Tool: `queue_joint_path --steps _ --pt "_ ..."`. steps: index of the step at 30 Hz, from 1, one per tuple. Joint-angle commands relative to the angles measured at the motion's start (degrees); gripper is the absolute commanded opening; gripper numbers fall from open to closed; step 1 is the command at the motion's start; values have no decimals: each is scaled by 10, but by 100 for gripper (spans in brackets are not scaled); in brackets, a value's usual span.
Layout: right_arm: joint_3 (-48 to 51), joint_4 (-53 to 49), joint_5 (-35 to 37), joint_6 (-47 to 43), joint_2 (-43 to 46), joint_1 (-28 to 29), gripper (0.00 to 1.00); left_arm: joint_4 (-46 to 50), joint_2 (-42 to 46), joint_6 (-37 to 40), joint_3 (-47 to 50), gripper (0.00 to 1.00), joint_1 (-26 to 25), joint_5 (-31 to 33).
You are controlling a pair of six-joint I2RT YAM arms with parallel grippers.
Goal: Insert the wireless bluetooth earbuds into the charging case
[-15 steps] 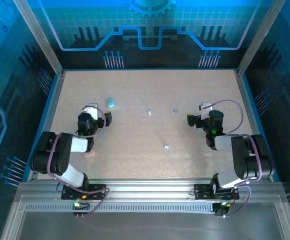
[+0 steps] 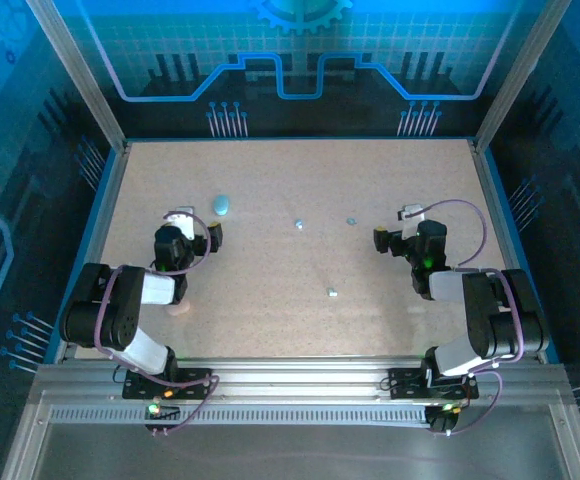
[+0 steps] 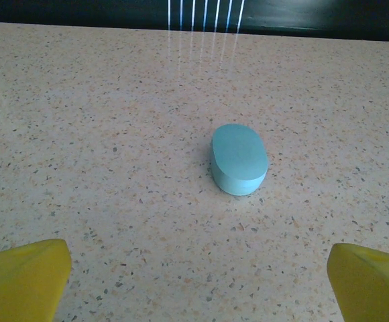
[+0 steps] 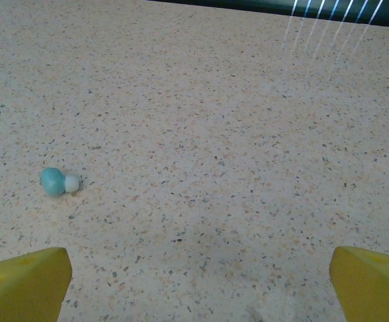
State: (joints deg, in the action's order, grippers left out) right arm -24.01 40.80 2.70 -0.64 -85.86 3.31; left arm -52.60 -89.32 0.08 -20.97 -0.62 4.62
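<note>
The pale blue charging case (image 3: 239, 159) lies on the speckled table (image 3: 80, 121), just ahead of the left gripper (image 3: 196, 280), whose jaws stand wide and empty. Three tiny pieces, seemingly the earbuds (image 2: 299, 224), lie scattered right of the case; one lies before the right gripper (image 4: 198, 280), likewise spread wide, holding nothing

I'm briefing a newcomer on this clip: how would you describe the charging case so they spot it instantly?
On the speckled table, look at its far-left part, just beyond the open left gripper. The charging case lies there, a smooth pale blue oval pebble, closed. The earbuds scattered to its right are tiny specks by comparison.
</note>
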Motion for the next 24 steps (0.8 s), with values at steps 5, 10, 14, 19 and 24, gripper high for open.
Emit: queue_joint_path --steps 5,10,14,19,24 --pt "-11 17 -2 3 -3 -3 100 -2 5 -2 -10 99 11 -22" --pt "-9 21 6 -3 -3 3 100 -11 5 -1 -6 99 10 -24" --pt "-7 20 6 -12 3 10 100 -40 15 -4 15 99 10 -17" --pt "-29 -45 8 -12 37 12 100 56 105 -21 12 99 11 16" --pt "-140 -299 16 51 90 12 100 313 184 -103 -77 99 22 36"
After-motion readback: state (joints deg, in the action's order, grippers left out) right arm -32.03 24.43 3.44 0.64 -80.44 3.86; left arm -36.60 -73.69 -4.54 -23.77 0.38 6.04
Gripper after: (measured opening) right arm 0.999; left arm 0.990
